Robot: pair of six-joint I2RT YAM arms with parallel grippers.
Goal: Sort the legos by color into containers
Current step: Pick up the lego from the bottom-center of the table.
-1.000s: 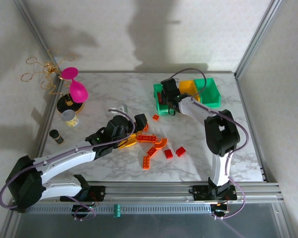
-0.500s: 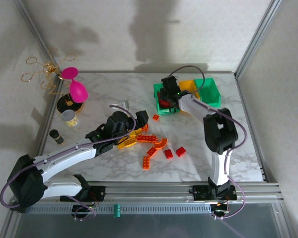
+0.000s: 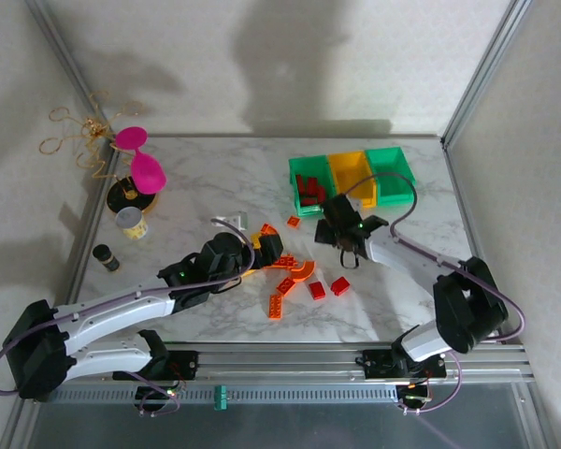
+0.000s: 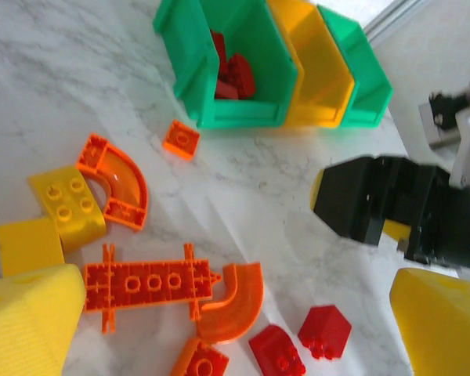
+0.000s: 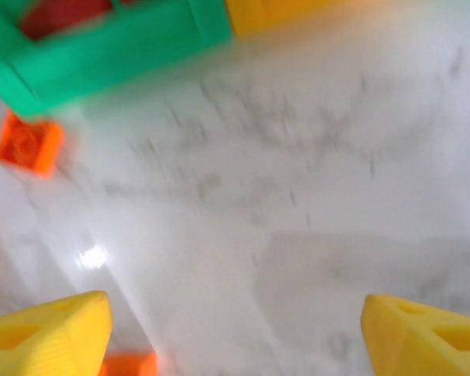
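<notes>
Standing by the table: the right gripper [image 5: 235, 309] hangs over bare marble, its yellow fingers [image 5: 51, 333] spread wide with nothing between them. Its wrist camera is blurred but catches the front wall of the left green bin [image 5: 102, 47] and one small orange square [image 5: 29, 145] just in front of it. The left gripper [image 4: 239, 290] is likewise wide and empty, low over the loose legos [image 3: 304, 271] mid-table. The containers [image 3: 351, 173] stand joined in a row at the far right of the table, three counted: green, yellow, green. The left wrist view looks into the left green bin, where red bricks [image 4: 231, 70] lie heaped (too piled to count). Loose on the marble in that view are two orange arches [image 4: 113, 180], one orange plate [image 4: 149, 286], two yellow pieces [image 4: 66, 204] and two red blocks [image 4: 325, 329]. The overhead view adds one pink goblet [image 3: 148, 173], one white cup [image 3: 131, 223] and one small dark bottle [image 3: 106, 257] at the left, well apart from the pile.
</notes>
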